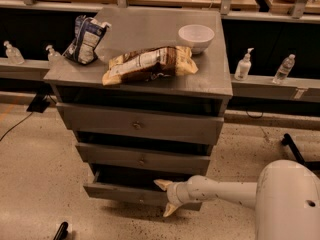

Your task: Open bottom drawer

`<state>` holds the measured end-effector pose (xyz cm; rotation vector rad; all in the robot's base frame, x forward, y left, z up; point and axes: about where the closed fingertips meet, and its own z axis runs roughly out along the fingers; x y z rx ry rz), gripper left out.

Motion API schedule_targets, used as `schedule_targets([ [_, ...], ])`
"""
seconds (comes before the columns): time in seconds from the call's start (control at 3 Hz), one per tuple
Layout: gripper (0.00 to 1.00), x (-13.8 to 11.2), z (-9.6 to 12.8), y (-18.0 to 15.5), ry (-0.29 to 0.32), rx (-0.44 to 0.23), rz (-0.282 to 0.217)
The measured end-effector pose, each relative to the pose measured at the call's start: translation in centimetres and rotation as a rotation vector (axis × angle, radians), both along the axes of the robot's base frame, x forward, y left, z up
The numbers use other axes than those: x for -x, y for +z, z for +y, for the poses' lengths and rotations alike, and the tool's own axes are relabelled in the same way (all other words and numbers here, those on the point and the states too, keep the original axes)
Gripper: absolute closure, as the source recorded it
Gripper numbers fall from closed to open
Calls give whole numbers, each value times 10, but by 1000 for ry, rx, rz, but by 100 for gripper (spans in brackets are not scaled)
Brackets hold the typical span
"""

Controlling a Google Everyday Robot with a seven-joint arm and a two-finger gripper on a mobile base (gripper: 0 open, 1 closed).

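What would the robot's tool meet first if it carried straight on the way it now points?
Probably the grey-painted wooden bottom drawer: the open tool, low beside its front, points left at it. Depth is unclear.

One arm [227,192] in shot, white, coming in from the lower right of the frame. Big rounded housing [287,201] fills the bottom right corner. From there a slimmer forearm [235,193] runs approx horizontal to the left and gets thicker at the wrist [187,193]. Gripper [163,199] sits lower middle of the frame, pointing left. Jaws are spread apart imo: one tan tip pokes up and left, the other angles down, w/ a clear gap btw them.
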<state>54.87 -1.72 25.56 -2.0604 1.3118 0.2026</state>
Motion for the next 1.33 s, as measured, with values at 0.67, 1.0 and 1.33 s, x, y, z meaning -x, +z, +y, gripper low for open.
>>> schedule_targets([
  [0.67,19,-5,-7,-37,-23,43,88],
  [1.0,27,-7,-9,-59,-40,60,127],
  [1.33,48,-5,-8,-68,-46,64,143],
])
